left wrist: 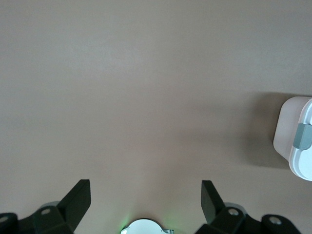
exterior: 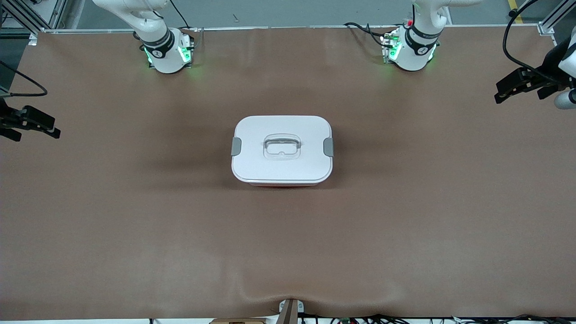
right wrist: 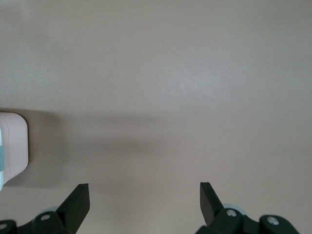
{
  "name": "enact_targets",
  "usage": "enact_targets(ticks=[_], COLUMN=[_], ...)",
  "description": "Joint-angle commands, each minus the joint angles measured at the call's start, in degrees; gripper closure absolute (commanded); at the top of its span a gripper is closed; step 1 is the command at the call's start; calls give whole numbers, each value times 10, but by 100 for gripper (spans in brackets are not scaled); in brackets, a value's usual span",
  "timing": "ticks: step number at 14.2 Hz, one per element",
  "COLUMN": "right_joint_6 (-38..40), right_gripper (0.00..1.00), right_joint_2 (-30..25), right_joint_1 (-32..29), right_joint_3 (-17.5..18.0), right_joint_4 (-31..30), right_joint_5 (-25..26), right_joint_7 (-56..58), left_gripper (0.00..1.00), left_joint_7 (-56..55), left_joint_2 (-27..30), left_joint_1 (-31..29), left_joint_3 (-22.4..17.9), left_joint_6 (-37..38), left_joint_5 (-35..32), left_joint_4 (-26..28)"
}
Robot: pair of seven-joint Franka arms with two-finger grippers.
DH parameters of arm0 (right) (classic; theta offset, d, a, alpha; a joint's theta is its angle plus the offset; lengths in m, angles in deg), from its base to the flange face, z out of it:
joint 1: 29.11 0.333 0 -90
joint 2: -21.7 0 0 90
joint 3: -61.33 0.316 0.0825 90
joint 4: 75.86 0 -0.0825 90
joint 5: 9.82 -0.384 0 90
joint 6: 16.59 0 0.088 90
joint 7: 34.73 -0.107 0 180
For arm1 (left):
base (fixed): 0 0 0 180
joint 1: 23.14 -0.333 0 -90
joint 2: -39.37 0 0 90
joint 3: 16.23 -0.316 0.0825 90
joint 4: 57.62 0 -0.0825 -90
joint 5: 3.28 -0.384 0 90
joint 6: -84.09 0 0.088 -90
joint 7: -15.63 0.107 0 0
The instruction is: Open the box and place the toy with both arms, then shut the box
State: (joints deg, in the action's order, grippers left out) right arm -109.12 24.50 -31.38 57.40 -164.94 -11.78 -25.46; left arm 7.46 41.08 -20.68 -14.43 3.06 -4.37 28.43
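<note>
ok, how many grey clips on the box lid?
2. One clip sits on the box lid's edge toward the right arm's end of the table, the other clip on the edge toward the left arm's end. None shows on the other edges.

Robotics lab, two bolted arm bases (exterior: 167,56), brown-covered table (exterior: 135,225), aluminium framing (exterior: 555,18), loose cables (exterior: 360,29)

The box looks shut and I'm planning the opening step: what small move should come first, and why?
Probably bring both end effectors in toward the grey clips, one at each end of the box. The lid is on with its clips down, and the left end effector and right end effector hang open over the table's ends, away from the box.
</note>
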Motion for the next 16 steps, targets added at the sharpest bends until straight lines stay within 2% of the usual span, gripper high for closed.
enact_targets(ticks=[1,6,9,16], right_joint_6=[9,11,11,11], right_gripper=[0,0,0,0], right_joint_2=[-6,-6,-6,-6], right_joint_1=[-3,-1,-1,-3], right_joint_3=[1,2,2,1], right_joint_4=[3,3,3,4], right_joint_5=[15,15,14,13], right_joint_7=[-1,-1,0,4], left_gripper=[0,0,0,0], left_joint_7=[7,7,8,8], left_joint_2=[-13,-28,-27,-27], left_joint_1=[3,7,6,0], left_joint_3=[-1,1,11,12], left_joint_6=[0,-7,-12,-12], left_joint_5=[-1,-2,-36,-38], left_joint_4=[-12,-8,-10,-14])
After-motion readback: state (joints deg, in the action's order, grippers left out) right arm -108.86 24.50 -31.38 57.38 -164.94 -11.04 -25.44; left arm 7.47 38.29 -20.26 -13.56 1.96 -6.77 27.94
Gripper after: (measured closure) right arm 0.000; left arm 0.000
